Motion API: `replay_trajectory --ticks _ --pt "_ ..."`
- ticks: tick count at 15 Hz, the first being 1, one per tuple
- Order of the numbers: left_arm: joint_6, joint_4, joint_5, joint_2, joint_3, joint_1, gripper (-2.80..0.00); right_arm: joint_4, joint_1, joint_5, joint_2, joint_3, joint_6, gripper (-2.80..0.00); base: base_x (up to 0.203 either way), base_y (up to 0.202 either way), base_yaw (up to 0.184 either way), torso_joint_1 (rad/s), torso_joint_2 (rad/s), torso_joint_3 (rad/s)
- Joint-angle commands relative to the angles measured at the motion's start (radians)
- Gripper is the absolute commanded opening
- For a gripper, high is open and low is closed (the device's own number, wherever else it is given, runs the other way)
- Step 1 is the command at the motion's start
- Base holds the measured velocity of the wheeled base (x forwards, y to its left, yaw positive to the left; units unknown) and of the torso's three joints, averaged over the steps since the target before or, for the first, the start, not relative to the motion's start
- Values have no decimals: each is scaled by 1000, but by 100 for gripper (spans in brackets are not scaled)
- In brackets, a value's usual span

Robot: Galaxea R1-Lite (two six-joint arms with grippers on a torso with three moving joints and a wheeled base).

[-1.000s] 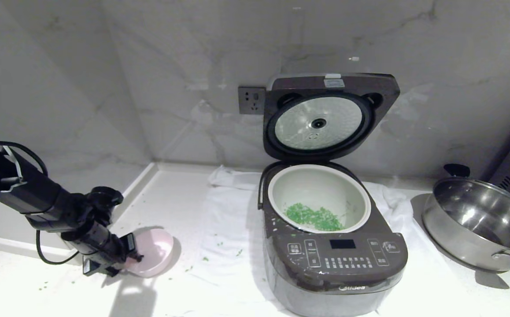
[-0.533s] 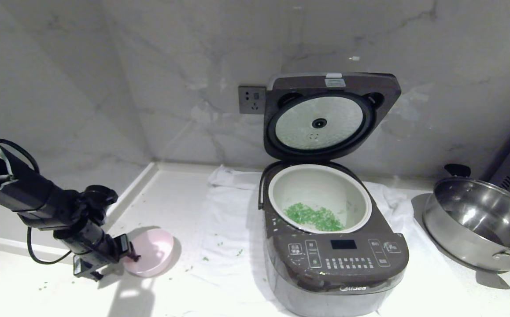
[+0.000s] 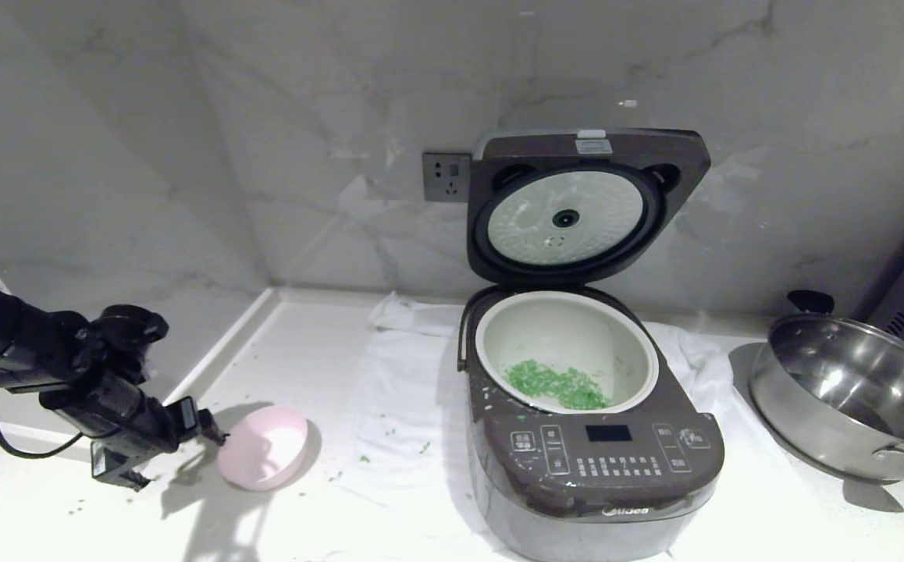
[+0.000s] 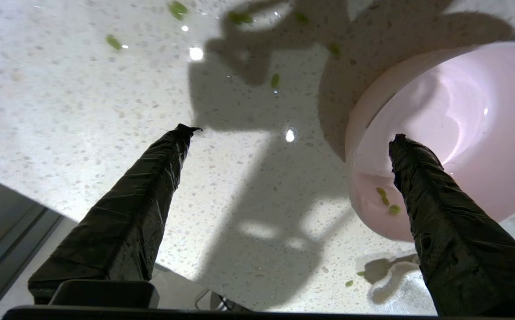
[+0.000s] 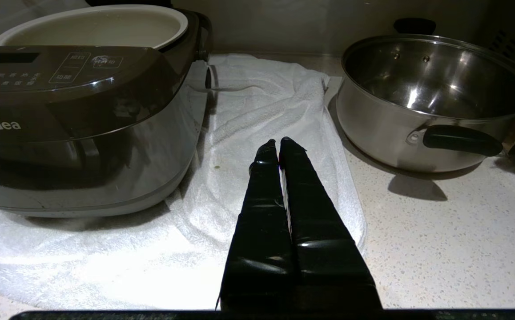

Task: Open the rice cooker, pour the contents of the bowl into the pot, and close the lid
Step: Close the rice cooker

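Item: bowl (image 3: 263,448). Pink outside, pale inside; upright on the table (image 3: 38,515), near left, well apart from the rice cooker. Nearly empty: a few green bits inside the wall in the left wrist view.

Item: left claw (image 3: 161,445). Just left of the bowl, low over the table. Fingers spread wide, nothing between them; one fingertip (image 4: 402,144) overlapping the bowl's rim in the left wrist view, contact not clear.

Item: rice cooker (image 3: 592,437). Centre, on a white towel (image 3: 397,390). Lid (image 3: 585,207) upright on its far hinge, dimpled inner plate facing forward. Pot (image 3: 565,351) seated in the body.

Item: contents (image 3: 557,384). Green heap on the pot's near floor; loose bits scattered on towel and table.

Item: right claw (image 5: 279,144). High over the towel, right of the cooker, fingers pressed together, empty. Steel pan (image 3: 850,398) further right.

Status, by judgement: pouring done, bowl set down; step in hand is clearing the bowl, then closing the lid.

Handling notes:
- Draw back left and up with fingers kept spread, so the rim is not dragged or tipped.
- Approach the lid from above its top edge, not through the pot opening.
- Press forward and down near the lid's middle, evenly, to the latch.
- Keep the cooker from sliding on the towel: push downward more than toward the near edge.
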Motion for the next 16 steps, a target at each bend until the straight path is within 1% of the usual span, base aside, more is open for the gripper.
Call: replay_trajectory --ticks 1,5,7,10,11,14,16 --pt "-1 13 -13 -72 5 12 0 0 0 1 0 0 0 -280 0 0 0 0 0 0" --pt "4 78 -67 -195 17 17 0 0 0 1 1 0 0 -280 0 0 0 0 0 0" --pt "16 86 -104 -262 49 10 0 0 0 1 1 0 1 -280 0 0 0 0 0 0" --pt "28 87 -119 -303 76 -5 0 0 1 0 1 0 0 -280 0 0 0 0 0 0" --pt "28 87 -121 -307 76 -10 -280 0 0 0 0 0 1 -280 0 0 0 0 0 0" --pt "27 86 -124 -344 85 -50 -280 0 0 1 1 0 1 -280 0 0 0 0 0 0" --pt "29 84 -154 -389 90 -72 -280 0 0 1 1 0 1 -280 0 0 0 0 0 0"
